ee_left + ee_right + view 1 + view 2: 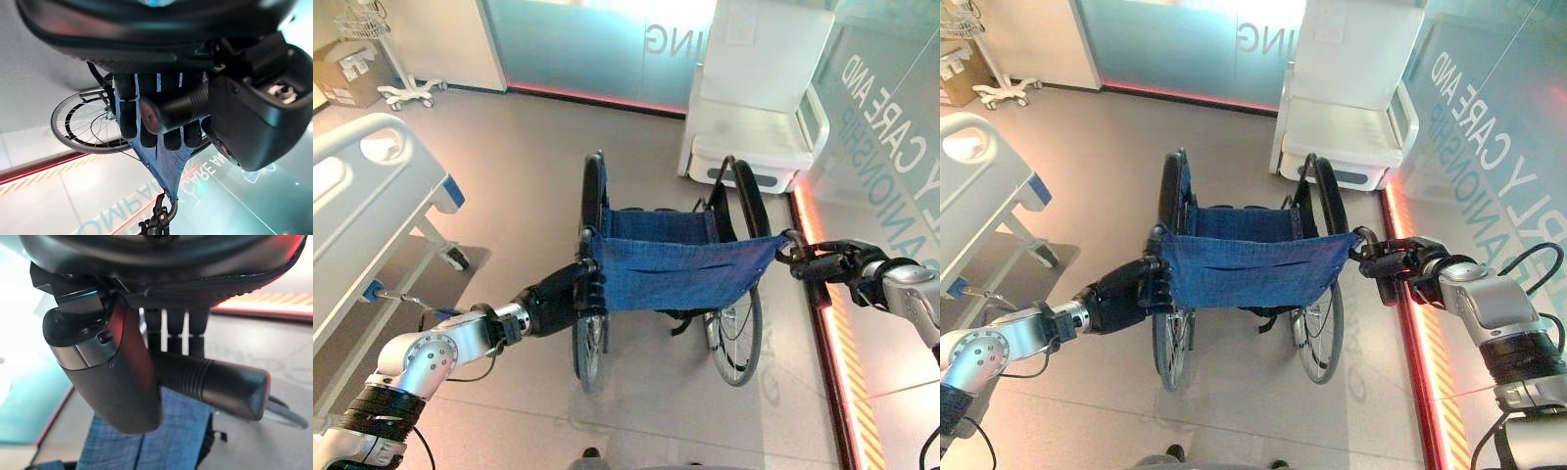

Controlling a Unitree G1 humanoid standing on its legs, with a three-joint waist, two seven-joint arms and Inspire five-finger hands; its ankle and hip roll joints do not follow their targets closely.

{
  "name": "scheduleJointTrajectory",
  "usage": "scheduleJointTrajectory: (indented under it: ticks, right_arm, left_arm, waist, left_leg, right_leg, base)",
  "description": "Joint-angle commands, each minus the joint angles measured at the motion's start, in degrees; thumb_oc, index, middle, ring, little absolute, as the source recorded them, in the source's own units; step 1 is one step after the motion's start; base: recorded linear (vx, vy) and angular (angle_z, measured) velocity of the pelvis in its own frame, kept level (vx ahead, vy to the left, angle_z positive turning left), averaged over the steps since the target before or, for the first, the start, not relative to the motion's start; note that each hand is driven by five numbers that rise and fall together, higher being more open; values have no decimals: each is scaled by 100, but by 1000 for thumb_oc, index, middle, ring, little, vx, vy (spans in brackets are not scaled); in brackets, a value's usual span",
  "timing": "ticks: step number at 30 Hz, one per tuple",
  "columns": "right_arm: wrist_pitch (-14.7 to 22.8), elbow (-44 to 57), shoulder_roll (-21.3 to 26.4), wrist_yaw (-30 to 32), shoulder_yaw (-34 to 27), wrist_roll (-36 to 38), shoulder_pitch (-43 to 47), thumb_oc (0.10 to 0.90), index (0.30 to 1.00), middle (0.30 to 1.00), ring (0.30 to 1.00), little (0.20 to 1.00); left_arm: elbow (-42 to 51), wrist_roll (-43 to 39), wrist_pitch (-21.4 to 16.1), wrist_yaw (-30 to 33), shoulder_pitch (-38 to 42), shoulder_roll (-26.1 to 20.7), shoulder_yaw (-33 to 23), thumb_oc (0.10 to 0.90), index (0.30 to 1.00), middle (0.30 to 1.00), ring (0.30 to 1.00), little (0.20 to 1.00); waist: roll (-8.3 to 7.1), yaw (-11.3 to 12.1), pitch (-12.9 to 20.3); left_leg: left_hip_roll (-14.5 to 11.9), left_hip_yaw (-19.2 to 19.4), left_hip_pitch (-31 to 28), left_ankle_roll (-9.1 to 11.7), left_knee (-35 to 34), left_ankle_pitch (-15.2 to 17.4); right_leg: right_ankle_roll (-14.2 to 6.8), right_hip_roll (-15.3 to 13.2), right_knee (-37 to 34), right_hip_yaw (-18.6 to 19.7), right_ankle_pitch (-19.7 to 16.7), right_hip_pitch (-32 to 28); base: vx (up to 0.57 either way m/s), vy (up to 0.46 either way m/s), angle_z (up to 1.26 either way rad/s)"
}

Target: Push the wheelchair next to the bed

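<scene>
The wheelchair [671, 269] stood on the floor [519, 186] straight ahead of the robot, its blue backrest [1249, 266] nearest and its seat facing away toward the white chair [754, 98] at the far wall. Its long axis ran from the robot outward, so it pointed away and not at the bed [362, 206], which lay well apart on the left.

The left hand [570, 294] was wrapped around the left push handle [171, 110], fingers curled over the grip in the left wrist view. The right hand [1398, 266] was clamped the same way on the right push handle [215, 382], thumb and fingers closed round the ribbed grip. Both arms reached forward at about the same height, one at each end of the backrest. That hold made sense: with a grip on each handle the robot could drive the chair forward and also steer it by pushing one side harder.

Judging from the layout, the chair would need turning left before it could end beside the bed. The large wheels [736, 323] sat level on the floor, and the space between chair and bed looked open.
</scene>
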State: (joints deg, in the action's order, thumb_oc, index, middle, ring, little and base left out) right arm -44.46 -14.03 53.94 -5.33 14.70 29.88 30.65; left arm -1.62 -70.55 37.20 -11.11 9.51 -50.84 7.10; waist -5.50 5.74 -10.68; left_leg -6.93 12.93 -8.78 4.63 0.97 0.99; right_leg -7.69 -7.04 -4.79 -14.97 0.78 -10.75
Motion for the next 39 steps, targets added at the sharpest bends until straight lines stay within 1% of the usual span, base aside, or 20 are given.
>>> scheduleJointTrajectory:
  ticks: [1, 2, 4, 5, 9, 12, 15, 18, 19, 20, 22, 23, 26, 29, 32, 33, 34, 36, 37, 39]
  right_arm:
    - [757, 334, 415, -719, 234, 29, 749, 400, 300, 300, 300, 300]
    - [824, 309, 384, -762, 241, 19, 780, 400, 300, 300, 300, 300]
    - [923, 290, 350, -962, 186, -95, 790, 400, 300, 300, 300, 300]
    - [947, 290, 352, -1024, 166, -135, 788, 400, 300, 300, 300, 300]
    - [871, 541, 197, -1007, 141, -263, 733, 400, 300, 300, 300, 300]
    - [790, 666, 234, -849, 192, -77, 774, 400, 300, 300, 300, 300]
    - [726, 596, 338, -915, 322, 126, 1015, 400, 300, 300, 300, 300]
    - [731, 639, 489, -974, 223, 308, 971, 400, 300, 300, 300, 300]
    - [756, 649, 553, -964, 198, 411, 974, 400, 300, 300, 300, 300]
    - [829, 670, 680, -1003, 65, 504, 953, 400, 300, 300, 300, 300]
    - [830, 672, 743, -949, 35, 597, 1025, 400, 300, 300, 300, 300]
    - [821, 675, 751, -927, 10, 604, 1056, 400, 300, 300, 300, 300]
    - [748, 691, 799, -900, -118, 597, 1136, 400, 300, 300, 300, 300]
    - [732, 660, 871, -955, -125, 592, 1381, 400, 300, 300, 300, 300]
    - [900, 600, 1001, -1061, 4, 537, 1566, 400, 300, 300, 300, 300]
    - [958, 601, 1070, -1050, 82, 534, 1649, 400, 300, 300, 300, 300]
    - [1026, 625, 1143, -996, 221, 589, 1791, 400, 300, 300, 300, 300]
    - [1013, 649, 1132, -933, 283, 616, 1863, 400, 300, 300, 300, 300]
    - [927, 798, 1030, -745, 382, 615, 2017, 400, 300, 300, 300, 300]
    - [803, 944, 921, -586, 450, 635, 2140, 400, 300, 300, 300, 300]
  left_arm:
    - [119, -786, -1073, -353, 1135, 266, -607, 400, 300, 300, 300, 300]
    - [115, -721, -1034, -382, 1077, 301, -718, 400, 300, 300, 300, 300]
    - [155, -662, -1005, -374, 889, 309, -916, 400, 300, 300, 300, 300]
    - [176, -650, -994, -356, 840, 314, -966, 400, 300, 300, 300, 300]
    - [170, -631, -1207, -460, 526, 277, -1087, 400, 300, 300, 300, 300]
    - [342, -583, -1290, -440, 376, 269, -1204, 400, 300, 300, 300, 300]
    - [456, -717, -1294, -270, 400, 164, -1339, 400, 300, 300, 300, 300]
    - [557, -789, -1220, -223, 390, -38, -1464, 400, 300, 300, 300, 300]
    - [555, -796, -1161, -194, 433, -89, -1489, 400, 300, 300, 300, 300]
    - [431, -759, -1107, -311, 486, -218, -1560, 400, 300, 300, 300, 300]
    - [386, -767, -1079, -427, 486, -294, -1649, 400, 300, 300, 300, 300]
    - [403, -795, -1071, -470, 463, -323, -1697, 400, 300, 300, 300, 300]
    - [451, -947, -1048, -576, 442, -487, -1794, 400, 300, 300, 300, 300]
    - [598, -1092, -1039, -510, 389, -584, -1951, 400, 300, 300, 300, 300]
    - [705, -1173, -1231, -374, 363, -455, -1911, 400, 300, 300, 300, 300]
    - [777, -1200, -1311, -320, 345, -423, -1882, 400, 300, 300, 300, 300]
    - [891, -1283, -1381, -220, 321, -415, -1861, 400, 300, 300, 300, 300]
    - [908, -1287, -1373, -218, 311, -417, -1881, 400, 300, 300, 300, 300]
    - [861, -1230, -1421, -238, 359, -425, -1858, 400, 300, 300, 300, 300]
    - [792, -1130, -1486, -286, 401, -414, -1800, 400, 300, 300, 300, 300]
  waist:
    - [60, 58, 351]
    - [74, 134, 266]
    - [161, 262, 177]
    - [209, 291, 168]
    - [482, 532, 177]
    - [454, 697, 229]
    - [367, 833, 403]
    - [196, 953, 533]
    - [133, 983, 585]
    - [-40, 1014, 630]
    - [-50, 993, 656]
    - [-63, 984, 639]
    - [-156, 988, 559]
    - [-140, 1057, 463]
    - [-15, 954, 303]
    - [19, 888, 252]
    - [33, 783, 200]
    - [47, 738, 166]
    - [44, 656, 84]
    - [53, 625, 26]
  left_leg:
    - [-598, -257, 844, 354, 2368, -273]
    - [-430, -413, 1165, 298, 2612, -273]
    - [-46, -551, 1408, 200, 2318, -300]
    - [23, -556, 1432, 204, 2087, -370]
    - [136, -800, 1555, 264, 13, -1373]
    - [172, -1000, 1728, 254, -136, -1536]
    - [368, -804, 1646, 51, -72, -1048]
    - [596, -712, 1716, -176, 207, -678]
    - [681, -638, 1698, -277, 244, -591]
    - [1003, -607, 1619, -519, 235, -459]
    - [1138, -669, 1512, -647, 210, -352]
    - [1186, -668, 1511, -664, 232, -311]
    - [1357, -641, 1734, -602, 561, -207]
    - [1390, -639, 2008, -428, 1211, -34]
    - [1381, -849, 2076, -227, 1831, -18]
    - [1387, -921, 2013, -190, 1945, 116]
    - [1383, -1048, 1737, -244, 1924, 533]
    - [1355, -1088, 1609, -292, 1924, 740]
    - [1246, -1190, 1315, -373, 1959, 1133]
    - [1115, -1288, 1144, -381, 2083, 1286]
  right_leg:
    - [372, 343, 750, -48, 361, 253]
    - [415, 412, 813, 20, 388, 225]
    - [374, 527, 876, 171, 454, 115]
    - [352, 584, 884, 210, 477, 75]
    - [355, 884, 947, 465, 741, -344]
    - [395, 902, 1015, 636, 996, -618]
    - [322, 853, 1308, 469, 1328, -739]
    - [158, 782, 1841, 306, 1267, -739]
    - [58, 758, 2217, 187, 1124, -694]
    - [-361, 665, 3126, 153, 346, -477]
    - [-568, 709, 3654, 331, -206, 17]
    - [-570, 721, 3650, 371, -188, 135]
    - [-389, 696, 2797, 298, 71, 64]
    - [9, 492, 1594, 189, 619, -65]
    - [162, 221, 720, 388, 388, 136]
    - [78, 38, 480, 506, 111, 320]
    - [-171, -331, 336, 670, -368, 741]
    - [-277, -444, 327, 702, -488, 906]
    - [-453, -711, 204, 777, -757, 1337]
    - [-490, -791, 159, 740, -857, 1528]
  base:
    - [94, -238, -39]
    - [134, -112, -31]
    - [202, 3, -8]
    - [285, 83, -8]
    - [441, 163, -31]
    - [452, 191, -60]
    - [394, 215, -62]
    - [387, 208, -45]
    - [497, 320, -7]
    - [453, 308, 6]
    - [355, 219, 21]
    - [297, 134, 22]
    - [260, 25, 29]
    - [237, -37, 16]
    - [254, -11, 23]
    - [376, -76, 40]
    - [310, -85, 45]
    - [303, -147, 14]
    - [529, -318, -5]
    - [578, -322, 20]
